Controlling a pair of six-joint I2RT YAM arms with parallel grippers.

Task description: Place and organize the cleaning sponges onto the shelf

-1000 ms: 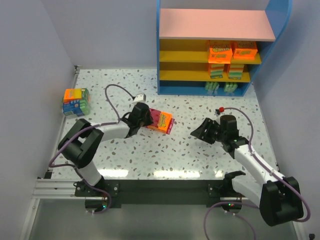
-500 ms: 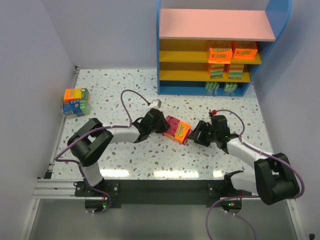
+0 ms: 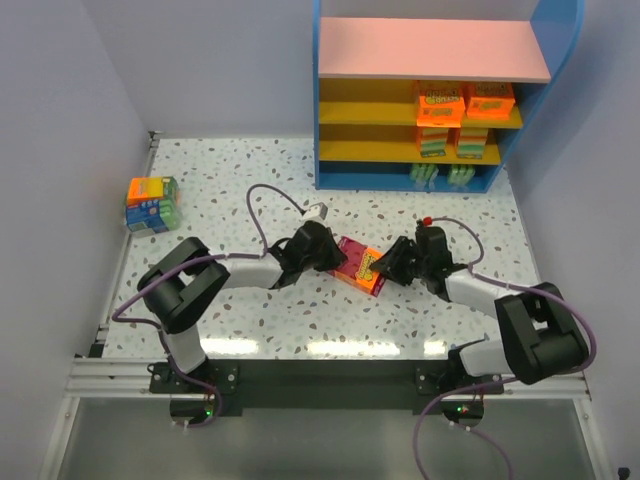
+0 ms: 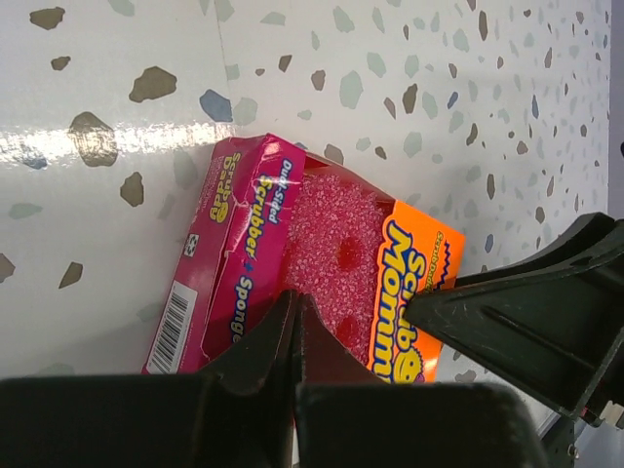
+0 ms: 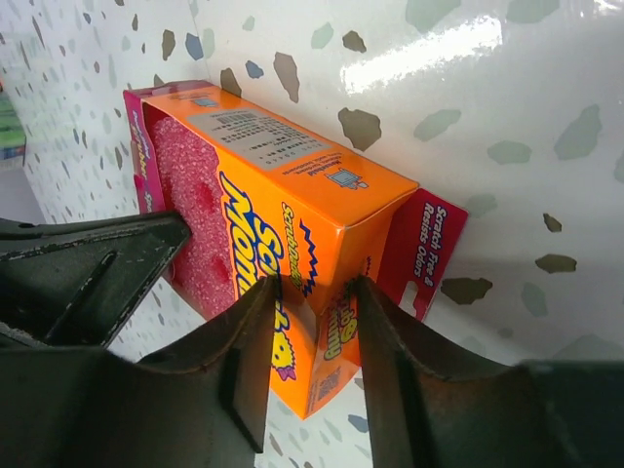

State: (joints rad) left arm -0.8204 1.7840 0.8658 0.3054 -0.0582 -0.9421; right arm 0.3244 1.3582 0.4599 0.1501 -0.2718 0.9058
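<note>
The shelf stands at the far side, blue-framed with a pink top board and yellow tiers. Orange sponge packs sit on the right half of its upper two tiers, and green sponges stand at the bottom.

The speckled surface spreads in front of it. Near its left edge, well apart from the shelf, lies a small stack of sponges in orange, blue and green.

The left arm and right arm both reach inward and meet near the middle of the surface. Between them is one magenta and orange sponge pack. I cannot tell whether it rests on the surface or hangs just above it.

The left gripper has its fingers clenched almost together on the pack's magenta end. The right gripper has its fingers either side of the orange end. I cannot tell whether they press on it.
</note>
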